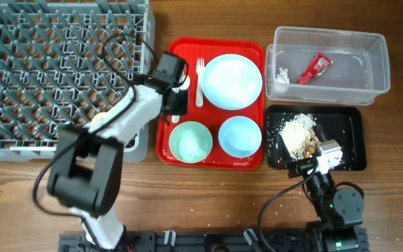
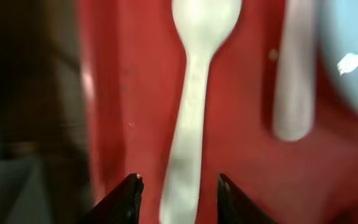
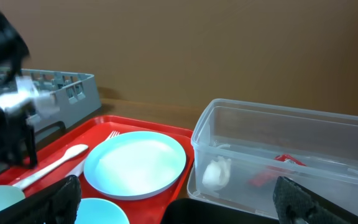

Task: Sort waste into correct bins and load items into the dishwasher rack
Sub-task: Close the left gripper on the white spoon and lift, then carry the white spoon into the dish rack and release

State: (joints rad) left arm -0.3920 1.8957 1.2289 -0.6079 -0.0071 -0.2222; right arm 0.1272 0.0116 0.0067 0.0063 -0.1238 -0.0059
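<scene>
Because the white spoon (image 2: pixel 190 118) lies flat on the red tray (image 2: pixel 129 93), the left end effector (image 2: pixel 179 190) hangs low with its jaws spread either side of the handle — not yet closed. The right end effector (image 3: pixel 178 196) rests wide apart by the black tray (image 1: pixel 348 136).

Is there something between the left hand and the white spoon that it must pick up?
Nothing visible does. The left hand hangs open over the spoon, whose handle lies bare on the red tray, in line with the gap between the fingers. The fork lies to one side, apart.
</scene>
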